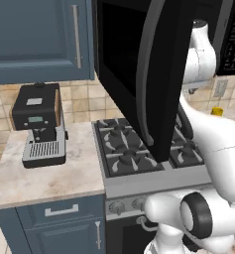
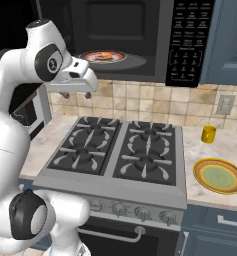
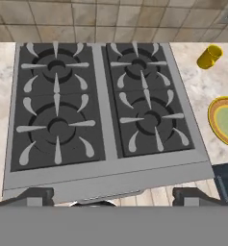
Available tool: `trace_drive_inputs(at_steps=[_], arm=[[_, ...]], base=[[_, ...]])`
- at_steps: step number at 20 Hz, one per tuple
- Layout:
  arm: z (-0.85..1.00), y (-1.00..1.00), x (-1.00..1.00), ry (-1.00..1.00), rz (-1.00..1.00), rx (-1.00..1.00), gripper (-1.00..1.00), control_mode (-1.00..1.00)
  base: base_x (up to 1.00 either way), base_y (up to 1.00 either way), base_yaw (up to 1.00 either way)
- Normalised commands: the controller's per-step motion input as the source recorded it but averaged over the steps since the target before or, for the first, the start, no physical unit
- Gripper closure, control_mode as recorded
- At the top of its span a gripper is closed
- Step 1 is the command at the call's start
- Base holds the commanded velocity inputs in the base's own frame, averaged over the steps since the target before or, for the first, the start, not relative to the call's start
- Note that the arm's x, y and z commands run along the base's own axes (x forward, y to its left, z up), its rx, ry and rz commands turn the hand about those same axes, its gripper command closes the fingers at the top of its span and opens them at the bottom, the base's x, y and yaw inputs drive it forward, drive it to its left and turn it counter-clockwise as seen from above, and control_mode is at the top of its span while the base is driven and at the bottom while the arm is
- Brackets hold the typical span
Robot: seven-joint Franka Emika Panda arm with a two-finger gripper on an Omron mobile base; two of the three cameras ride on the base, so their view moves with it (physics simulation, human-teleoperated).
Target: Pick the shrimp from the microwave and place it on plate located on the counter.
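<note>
Shrimp (image 2: 105,56) crosswise inside microwave (image 2: 140,35)

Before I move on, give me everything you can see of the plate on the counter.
The plate is round, flat and shallow, with a pale green centre, a yellow-orange band around it and a thin darker rim; it looks glazed. It lies level and empty on the pale marble counter, right of the stovetop and close to the counter's front edge. A small yellow cup stands behind it, apart from it. Nothing touches the plate but the counter. In the hand view its right part is cut off by the frame edge.
</note>
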Motion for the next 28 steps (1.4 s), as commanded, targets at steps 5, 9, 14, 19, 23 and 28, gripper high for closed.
trace_drive_inputs(at_steps=[5, 9, 14, 19, 23, 28], arm=[[0.33, -0.45, 0.06, -0.25, 0.07, 0.06, -1.0, -1.0], [0.37, -0.08, 0.03, -0.46, 0.15, 0.05, -1.0, -1.0], [0.43, -0.01, 0.01, -0.49, 0.13, 0.04, -1.0, -1.0], [0.06, 0.01, 0.33, -0.28, 0.02, 0.01, -1.0, -1.0], [0.06, 0.11, 0.67, -0.12, 0.0, 0.0, -1.0, -1.0], [0.16, 0.21, 0.93, -0.01, 0.0, 0.0, -1.0, -1.0]], base=[[0.0, 0.0, 0.0], [0.0, 0.0, 0.0], [0.0, 0.0, 0.0], [0.0, 0.0, 0.0], [0.0, 0.0, 0.0], [0.0, 0.0, 0.0]])
